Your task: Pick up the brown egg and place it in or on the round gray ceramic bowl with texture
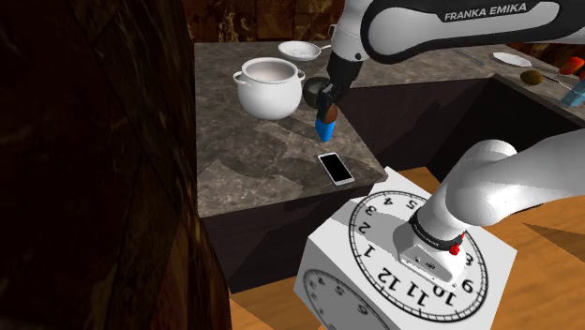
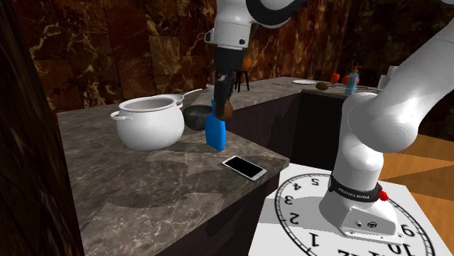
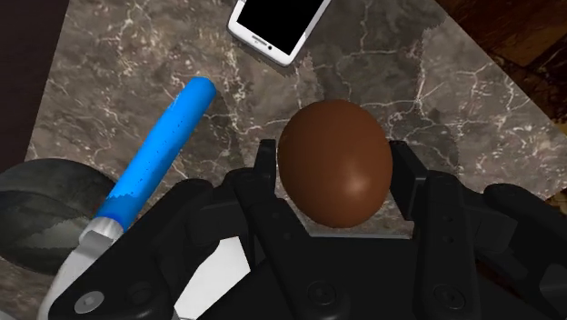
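While the gripper [image 3: 334, 164] clasps the brown egg [image 3: 334, 175] above the counter [image 1: 244, 159], the dark gray bowl [image 2: 196, 116] sits just beside it, toward the shoulder view's left and slightly farther, so the carry looks short.

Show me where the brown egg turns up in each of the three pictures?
Shoulder view: the brown egg is upper middle, in the gripper, right of the white pot.
Second exterior view: the egg is upper middle, right of the pot.
Wrist view: the egg is at centre, clasped between the black fingers.
Shared landmark: the white phone lying on the marble counter.
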Robot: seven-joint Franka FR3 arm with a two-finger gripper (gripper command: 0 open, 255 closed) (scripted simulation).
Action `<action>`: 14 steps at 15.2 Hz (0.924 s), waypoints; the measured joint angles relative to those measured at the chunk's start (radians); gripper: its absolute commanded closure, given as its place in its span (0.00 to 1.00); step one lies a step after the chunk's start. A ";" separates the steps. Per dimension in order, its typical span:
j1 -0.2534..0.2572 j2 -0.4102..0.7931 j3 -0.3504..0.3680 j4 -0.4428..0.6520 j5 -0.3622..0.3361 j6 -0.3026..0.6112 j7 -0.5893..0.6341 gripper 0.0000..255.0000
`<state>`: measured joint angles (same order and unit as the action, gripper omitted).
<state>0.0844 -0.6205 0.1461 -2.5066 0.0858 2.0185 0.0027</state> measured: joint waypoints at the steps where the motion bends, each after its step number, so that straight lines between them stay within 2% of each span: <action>1: -0.011 0.020 -0.018 0.020 -0.010 -0.002 -0.021 1.00; 8: -0.076 0.184 -0.127 0.149 -0.058 0.031 -0.161 1.00; 14: -0.116 0.350 -0.207 0.308 -0.069 0.034 -0.274 1.00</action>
<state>-0.0312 -0.2708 -0.0606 -2.1983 0.0170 2.0528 -0.2709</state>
